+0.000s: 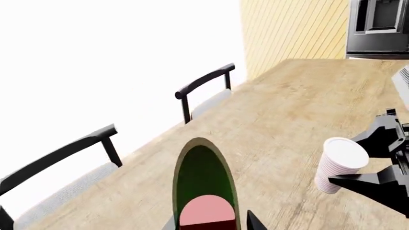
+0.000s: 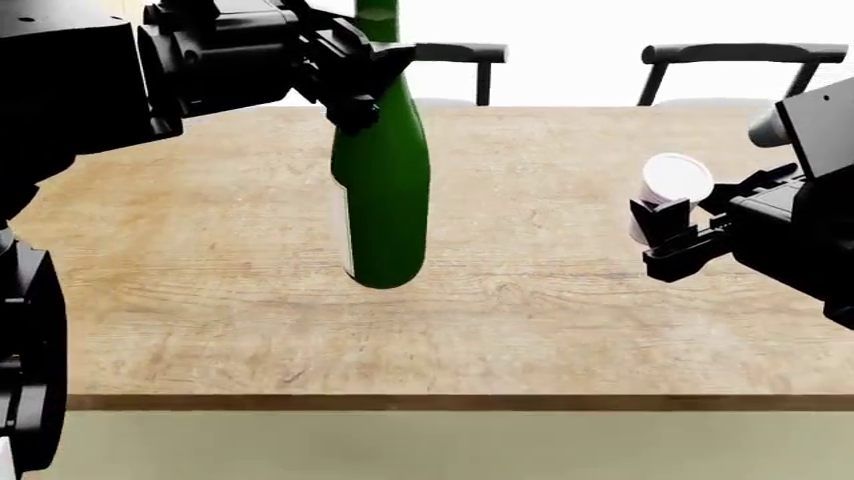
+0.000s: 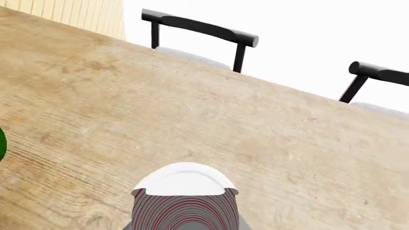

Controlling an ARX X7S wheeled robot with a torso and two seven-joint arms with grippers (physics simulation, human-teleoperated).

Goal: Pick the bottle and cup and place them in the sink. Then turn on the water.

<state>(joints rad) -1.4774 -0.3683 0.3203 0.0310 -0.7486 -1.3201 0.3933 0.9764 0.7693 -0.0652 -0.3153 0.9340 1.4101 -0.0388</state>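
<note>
The left gripper (image 2: 358, 75) grips the bottle (image 2: 383, 190) aloft above the worktop (image 2: 534, 300); the right gripper (image 2: 674, 235) clasps the cup (image 2: 667, 190), also raised.

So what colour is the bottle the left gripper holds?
Glossy dark green; the head view shows the bottle best.

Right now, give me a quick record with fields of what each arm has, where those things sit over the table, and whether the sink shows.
left pincer: shut on the bottle's upper body
bottle: dark green, held upright, lifted above the table
right pincer: shut on the cup's sides
cup: white, ribbed, tilted with its mouth toward the head camera, lifted clear of the table
table: light wood
chairs: two black ones at the far edge
sink: not in any view
</note>
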